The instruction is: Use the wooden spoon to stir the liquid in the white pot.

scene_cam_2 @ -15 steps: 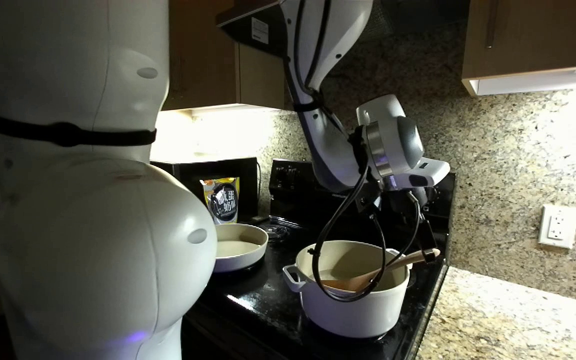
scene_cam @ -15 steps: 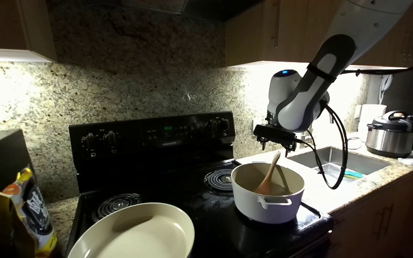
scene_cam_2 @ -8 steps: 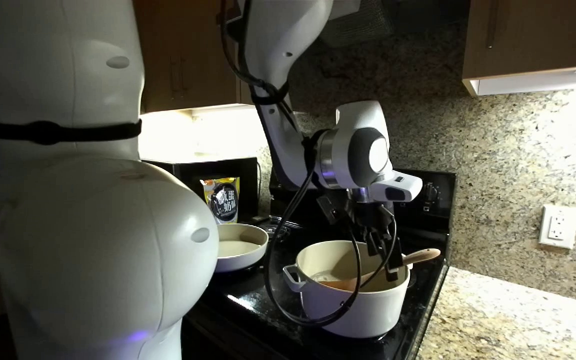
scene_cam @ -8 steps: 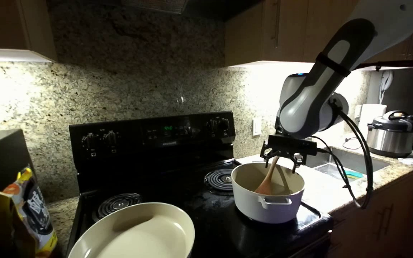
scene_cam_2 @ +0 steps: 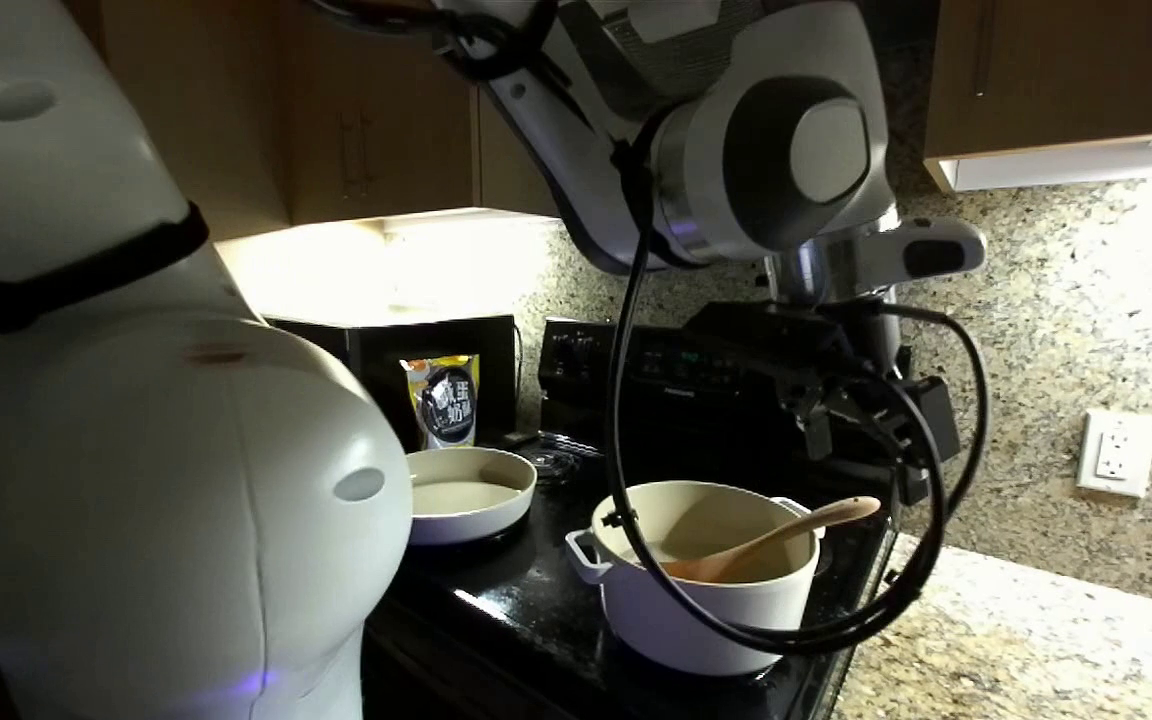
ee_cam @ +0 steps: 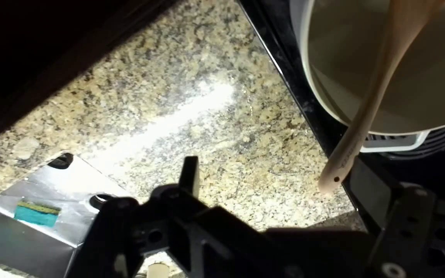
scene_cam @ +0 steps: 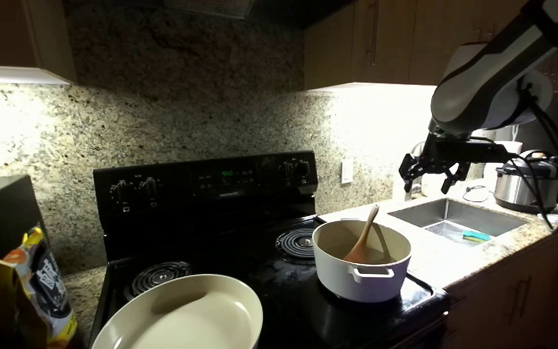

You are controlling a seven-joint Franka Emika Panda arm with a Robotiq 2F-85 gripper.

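The white pot (scene_cam: 356,283) stands on the stove and shows in both exterior views (scene_cam_2: 696,625). Its rim shows in the wrist view (ee_cam: 306,42). The wooden spoon (scene_cam: 364,240) leans in it, bowl end down inside, handle resting across the rim and sticking out (scene_cam_2: 841,512). In the wrist view its handle (ee_cam: 373,92) ends near one finger. The liquid (ee_cam: 435,69) looks brownish-tan and is hard to tell from the pot's inside. My gripper (scene_cam: 426,188) is open and empty, above and to the sink side of the pot; its fingers are apart in the wrist view (ee_cam: 280,181).
A cream oval dish (scene_cam: 201,322) stands on the stove (scene_cam: 279,310). The sink (scene_cam: 482,215) with a sponge (scene_cam: 475,236) and a steel cooker (scene_cam: 526,186) are along the counter. A bag (scene_cam: 49,286) stands by a dark box. My cable loop (scene_cam_2: 626,420) hangs before the pot.
The gripper dipped from behind the pot to over it, then rose and moved away towards the sink side. The spoon and pot have not moved.
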